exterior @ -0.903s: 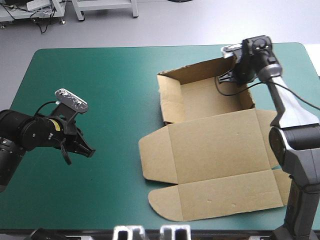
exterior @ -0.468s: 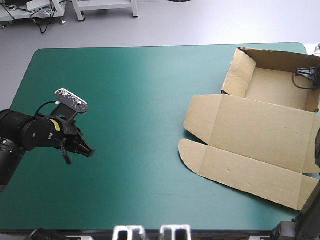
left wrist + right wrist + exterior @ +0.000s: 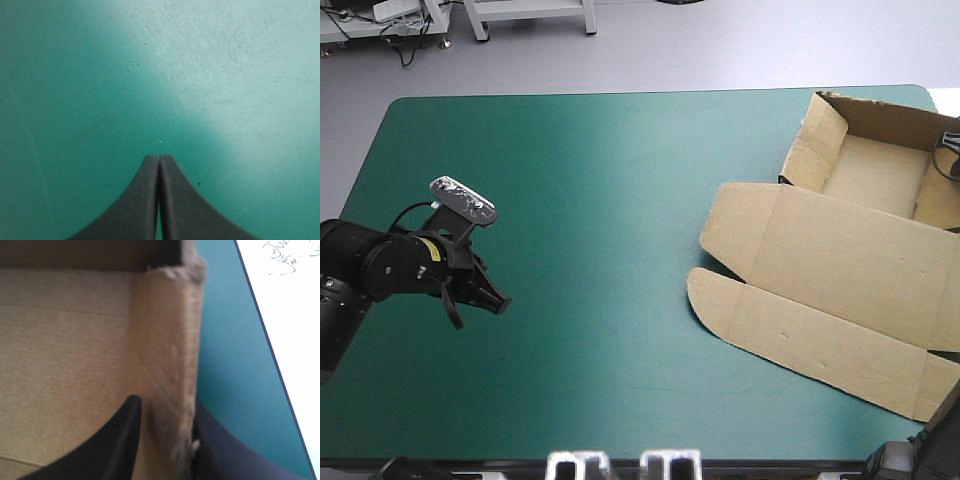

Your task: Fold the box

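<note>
The brown box is an open tray with raised walls at the table's far right corner. Its lid lies flat toward the near side and runs out past the picture's right edge. In the right wrist view my right gripper straddles one of the tray's walls, one black finger inside and the other outside. My left gripper hovers over the teal-green cover at the left, far from the box. Its fingers meet in one arch with nothing between them.
Bare teal-green cover stretches between the left gripper and the box. Past the table's edge beside the straddled wall lies a white surface with handwriting on it.
The box has slid right and toward the far right corner, turning a little, with the right gripper on its wall. The right arm has mostly left the high view. The left arm has not moved.
</note>
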Motion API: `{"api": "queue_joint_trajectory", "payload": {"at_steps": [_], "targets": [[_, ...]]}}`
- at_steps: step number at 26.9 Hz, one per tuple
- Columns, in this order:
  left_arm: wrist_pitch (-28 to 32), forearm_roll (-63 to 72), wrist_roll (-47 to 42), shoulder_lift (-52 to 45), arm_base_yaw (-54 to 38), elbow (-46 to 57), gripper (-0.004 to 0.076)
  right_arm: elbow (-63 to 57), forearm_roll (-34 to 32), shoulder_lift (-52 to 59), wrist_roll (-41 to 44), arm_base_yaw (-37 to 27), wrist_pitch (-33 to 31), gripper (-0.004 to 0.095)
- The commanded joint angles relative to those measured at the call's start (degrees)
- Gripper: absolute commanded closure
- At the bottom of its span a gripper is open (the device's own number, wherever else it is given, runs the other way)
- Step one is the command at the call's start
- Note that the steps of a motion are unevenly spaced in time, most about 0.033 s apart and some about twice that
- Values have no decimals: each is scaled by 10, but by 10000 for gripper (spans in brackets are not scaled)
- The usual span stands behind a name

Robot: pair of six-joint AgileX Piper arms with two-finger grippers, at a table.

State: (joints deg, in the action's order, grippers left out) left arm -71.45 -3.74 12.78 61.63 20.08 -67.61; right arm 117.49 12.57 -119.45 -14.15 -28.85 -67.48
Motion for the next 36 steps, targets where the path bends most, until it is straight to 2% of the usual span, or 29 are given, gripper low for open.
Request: {"api": "queue_joint_trajectory", "payload": {"at_steps": [1,4,13,19,24,26,29,31,34,36], "targets": [[1,1,-4,-9,1,-14,732,19,12,33,0,-4,25,315],[-2,1,-4,-9,1,-14,732,19,8,33,16,-11,25,207],[9,1,-20,-9,1,-14,732,120,75,59,16,-18,-22,224],[31,-4,-39,-9,1,-14,732,214,203,102,-19,-18,-36,339],[52,-9,-48,-16,1,-14,732,225,348,155,-93,-15,-44,533],[49,-9,-48,-21,1,-14,732,225,369,180,-118,-1,-44,618],[49,-9,-48,-21,1,-14,732,225,368,212,-139,33,-44,724],[52,-1,-48,-21,1,-14,732,225,346,237,-155,83,-44,809],[54,3,-48,-21,1,-14,732,216,237,258,-155,206,-45,924],[53,4,-48,-21,1,-14,732,180,173,269,-155,279,-45,926]]}}
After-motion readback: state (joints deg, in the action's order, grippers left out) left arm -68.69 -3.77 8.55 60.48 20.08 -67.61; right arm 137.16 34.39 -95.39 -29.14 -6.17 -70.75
